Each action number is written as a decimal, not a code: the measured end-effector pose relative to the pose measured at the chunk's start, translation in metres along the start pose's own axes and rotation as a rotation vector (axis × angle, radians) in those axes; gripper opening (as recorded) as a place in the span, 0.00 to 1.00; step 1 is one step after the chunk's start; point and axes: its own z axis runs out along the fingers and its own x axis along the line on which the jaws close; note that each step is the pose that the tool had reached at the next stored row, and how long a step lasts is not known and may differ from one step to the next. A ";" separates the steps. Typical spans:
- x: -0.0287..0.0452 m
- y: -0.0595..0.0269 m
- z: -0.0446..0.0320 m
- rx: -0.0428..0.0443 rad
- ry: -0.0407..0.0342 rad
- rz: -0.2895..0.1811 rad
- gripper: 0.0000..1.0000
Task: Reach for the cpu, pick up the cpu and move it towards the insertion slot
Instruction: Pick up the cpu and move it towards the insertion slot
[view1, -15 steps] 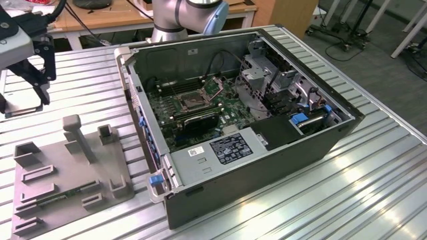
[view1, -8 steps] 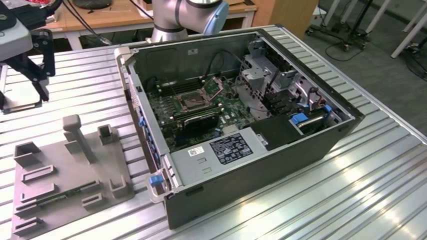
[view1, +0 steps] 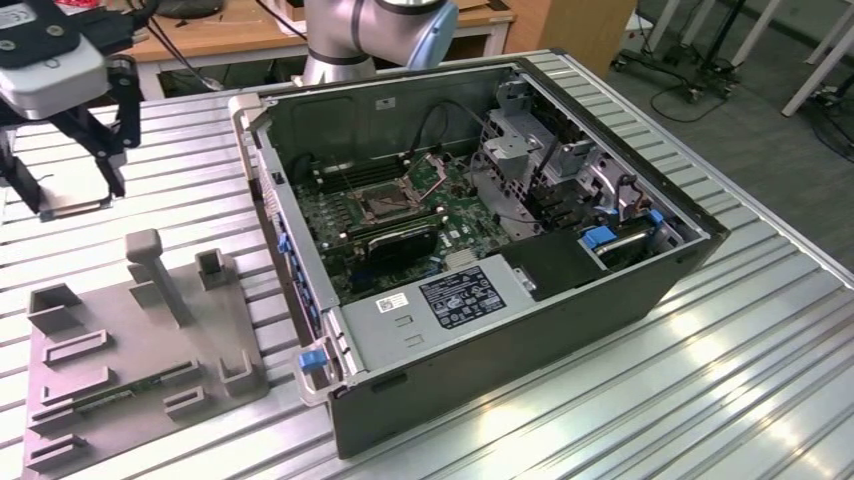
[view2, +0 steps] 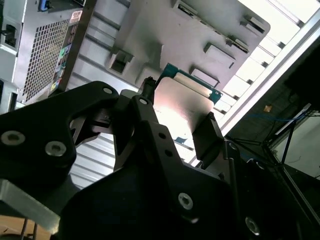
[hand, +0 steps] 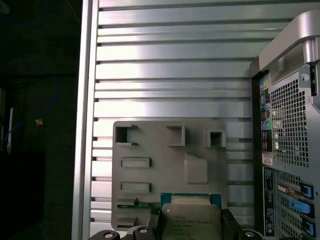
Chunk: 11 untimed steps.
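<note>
My gripper (view1: 70, 190) hangs above the ribbed table at the exterior view's far left, well clear of the open computer case. It is shut on the cpu (view1: 76, 206), a flat pale square held level between the two black fingers. In both wrist views the cpu (hand: 190, 221) (view2: 182, 102) sits clamped at its two opposite edges, silvery top with a green rim. The insertion slot (view1: 378, 208) is the dark square socket with a metal frame on the green motherboard inside the case, far to the exterior view's right of the gripper.
A grey fixture plate (view1: 134, 340) with raised blocks and pockets lies on the table below and in front of the gripper. The open computer case (view1: 534, 290) has tall walls, drive cages and cables around the motherboard. The table edge (hand: 85, 125) runs close by.
</note>
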 end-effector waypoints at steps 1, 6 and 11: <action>-0.0027 0.0000 0.0001 -0.0001 0.0000 0.000 0.54; -0.0127 0.0000 0.0001 0.0000 0.0000 0.000 0.54; -0.0208 0.0000 0.0002 -0.0001 -0.0001 0.000 0.54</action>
